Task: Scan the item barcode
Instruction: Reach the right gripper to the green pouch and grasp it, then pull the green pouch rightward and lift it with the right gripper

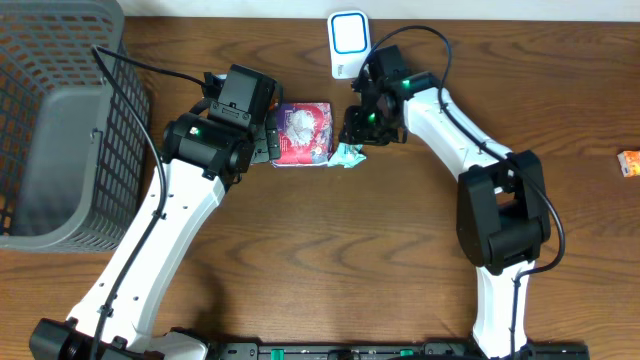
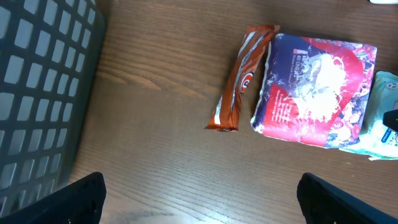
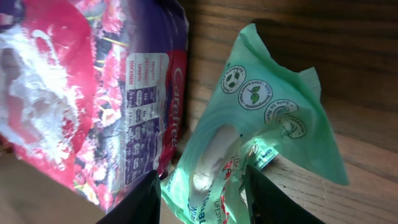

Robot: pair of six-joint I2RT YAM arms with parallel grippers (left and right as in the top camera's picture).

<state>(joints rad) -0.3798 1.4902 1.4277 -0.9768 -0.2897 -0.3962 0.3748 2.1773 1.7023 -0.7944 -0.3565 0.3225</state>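
Our right gripper [image 3: 202,196] sat around the green packet [image 3: 267,118]; we could not tell if it pinched. It needed a firm middle squeeze. Our left gripper [image 2: 199,199] was spread wide.

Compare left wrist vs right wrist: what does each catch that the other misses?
Left wrist only: an orange snack bar lying beside the red-and-purple pack, the grey basket at the left edge, and the left hand open over bare table.
Right wrist only: the right hand straddling the green packet, grip unclear, plus the packet's round icons and the pack's side print.
Both: the pack, the green packet next to it, and the wooden table.
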